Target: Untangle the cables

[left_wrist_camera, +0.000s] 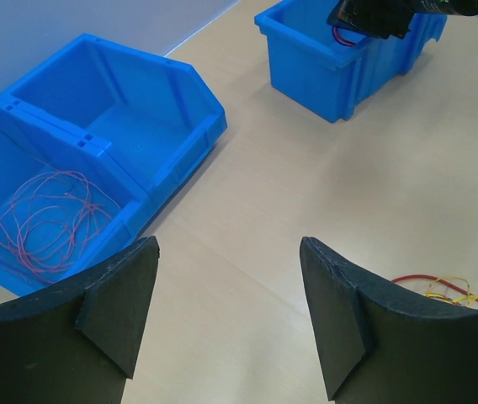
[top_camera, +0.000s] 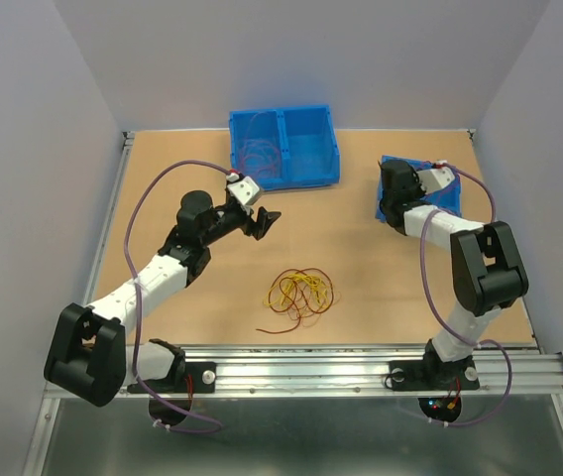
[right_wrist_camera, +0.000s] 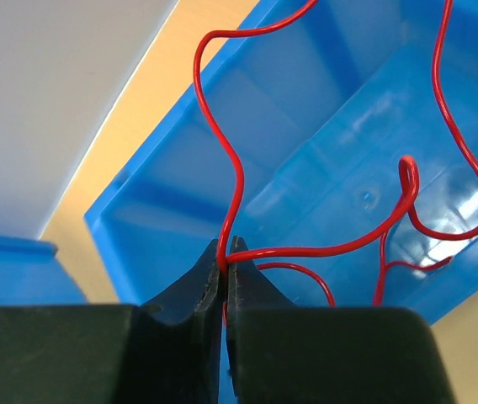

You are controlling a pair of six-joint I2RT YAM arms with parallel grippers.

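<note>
right claw (right_wrist_camera: 225, 251) is pinched tight on one red cable (right_wrist_camera: 233, 168) over the small blue bin (right_wrist_camera: 306, 93); left claw (left_wrist_camera: 228, 251) stands apart, empty, above the tabletop (left_wrist_camera: 374, 168), where the yellow-red tangle (top_camera: 299, 294) lies centred. released carelessly, that springy cable could hook the bin's rim and spring back out

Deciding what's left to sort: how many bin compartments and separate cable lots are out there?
Blue bin compartments: 3, two in the double bin, one in the small bin.
Cable lots: 3, the loose tangle, the thin wires in the double bin, the red cable in the right gripper.
Total: 6.
</note>
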